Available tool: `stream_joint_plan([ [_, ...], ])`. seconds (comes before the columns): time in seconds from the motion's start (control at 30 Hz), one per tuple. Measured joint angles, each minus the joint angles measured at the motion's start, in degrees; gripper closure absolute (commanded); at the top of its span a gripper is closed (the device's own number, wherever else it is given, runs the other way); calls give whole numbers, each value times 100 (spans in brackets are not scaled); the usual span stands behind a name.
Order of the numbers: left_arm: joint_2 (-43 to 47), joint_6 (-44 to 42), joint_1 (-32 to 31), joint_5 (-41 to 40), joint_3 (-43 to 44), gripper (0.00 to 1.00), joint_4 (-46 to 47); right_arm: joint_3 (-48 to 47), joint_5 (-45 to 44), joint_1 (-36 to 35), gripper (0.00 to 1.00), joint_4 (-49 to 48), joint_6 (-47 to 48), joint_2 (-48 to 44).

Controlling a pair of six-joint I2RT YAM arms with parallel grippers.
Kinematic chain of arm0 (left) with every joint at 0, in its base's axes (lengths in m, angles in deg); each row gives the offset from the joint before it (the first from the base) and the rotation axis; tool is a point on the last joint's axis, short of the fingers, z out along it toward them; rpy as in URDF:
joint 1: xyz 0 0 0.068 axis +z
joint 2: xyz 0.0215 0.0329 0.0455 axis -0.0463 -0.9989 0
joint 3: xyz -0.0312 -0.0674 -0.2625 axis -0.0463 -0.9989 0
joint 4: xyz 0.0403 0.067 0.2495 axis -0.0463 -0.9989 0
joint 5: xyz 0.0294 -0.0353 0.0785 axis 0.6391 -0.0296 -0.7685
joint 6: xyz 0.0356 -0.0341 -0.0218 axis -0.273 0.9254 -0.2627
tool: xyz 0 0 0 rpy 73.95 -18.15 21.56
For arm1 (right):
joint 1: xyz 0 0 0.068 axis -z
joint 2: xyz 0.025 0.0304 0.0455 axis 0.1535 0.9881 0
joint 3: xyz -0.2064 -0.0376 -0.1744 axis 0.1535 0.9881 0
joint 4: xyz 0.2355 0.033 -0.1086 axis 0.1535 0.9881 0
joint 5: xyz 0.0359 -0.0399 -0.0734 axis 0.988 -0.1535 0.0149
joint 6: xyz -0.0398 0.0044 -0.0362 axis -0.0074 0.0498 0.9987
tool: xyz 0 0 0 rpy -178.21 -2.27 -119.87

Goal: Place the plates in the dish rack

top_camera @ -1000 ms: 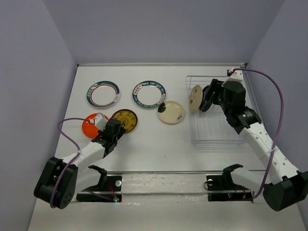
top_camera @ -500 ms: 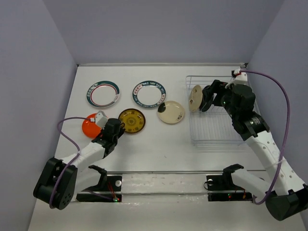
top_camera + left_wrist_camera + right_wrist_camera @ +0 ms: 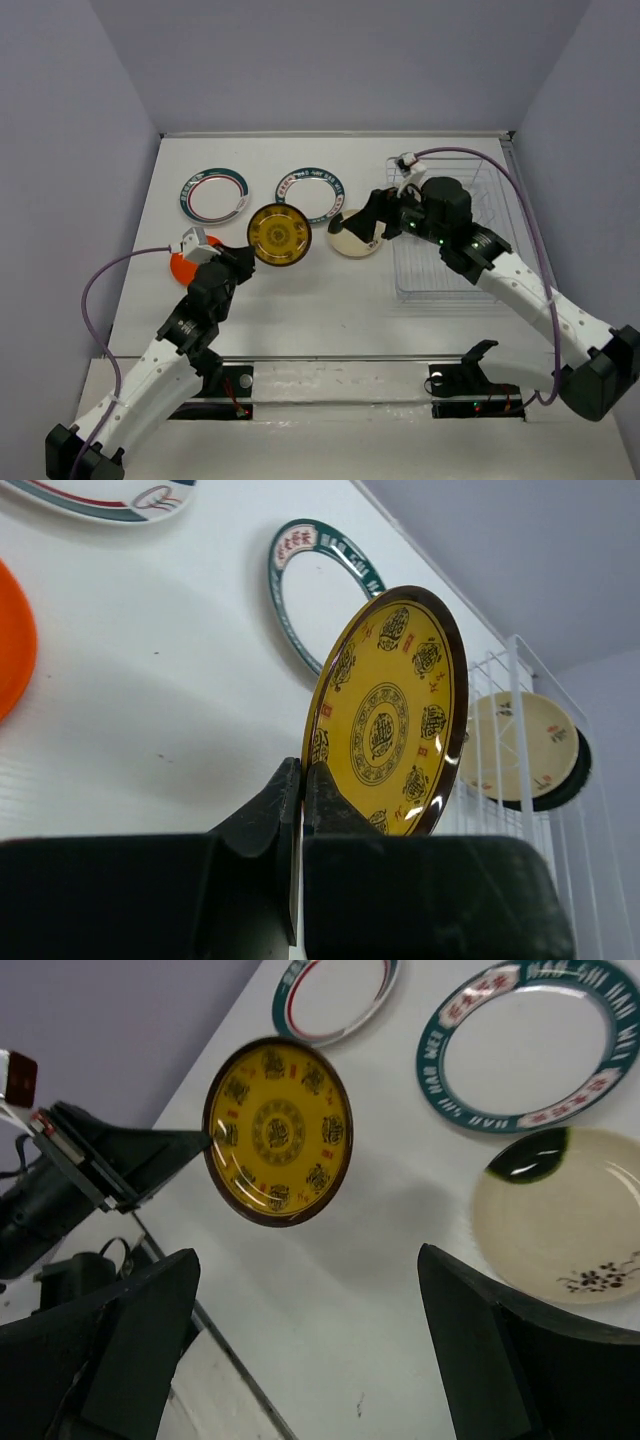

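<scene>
My left gripper [image 3: 245,258] is shut on the rim of the amber-yellow plate [image 3: 280,235], holding it upright above the table; the left wrist view shows the fingers [image 3: 275,800] pinching the plate's [image 3: 395,715] lower edge. My right gripper [image 3: 380,215] hangs open and holds nothing, over the near cream plate [image 3: 355,238], left of the dish rack [image 3: 430,280]. In the right wrist view the amber plate [image 3: 278,1132] faces my open right gripper [image 3: 308,1255]. A cream plate [image 3: 520,745] and a black plate [image 3: 575,780] stand in the rack [image 3: 515,670].
Two white plates with green-and-red rims [image 3: 214,195] [image 3: 309,193] lie flat at the back. An orange plate [image 3: 180,265] lies at the left, partly under my left arm. A purple cable loops from each arm. Grey walls close in three sides.
My left gripper shut on the amber plate and lifted it on edge toward the middle. The right gripper left the rack, swung left over the cream plate and opened wider.
</scene>
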Motion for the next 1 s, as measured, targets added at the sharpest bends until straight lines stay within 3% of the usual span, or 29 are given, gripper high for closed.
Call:
stream_joint_plan([
  [0.23,184,-304,-7,935,179,94,70,-7,599,-354,5,-170,-24,1294],
  [0.4,195,-393,-11,1576,256,94,352,-11,892,-520,15,-372,-92,1690],
  [0.47,216,-433,-11,1775,264,94,466,-11,940,-553,30,-472,-138,1799],
  [0.5,225,-444,-11,1864,264,94,522,-11,953,-562,65,-501,-153,1843],
  [0.53,225,-461,-11,1980,264,94,588,-11,966,-564,88,-560,-188,1880],
  [0.57,225,-483,-11,2085,267,94,647,-11,975,-566,93,-595,-201,1899],
  [0.67,162,-658,66,2048,284,62,588,-11,1123,-535,93,-772,-382,1821],
  [0.7,107,-723,66,2070,310,41,632,-9,1021,-546,93,-728,-387,1738],
  [0.8,52,-951,26,2216,586,17,437,-2,393,-581,93,-651,-363,1486],
  [1.0,-17,-1523,-44,2000,1648,13,-205,-181,-1008,238,93,83,-101,632],
])
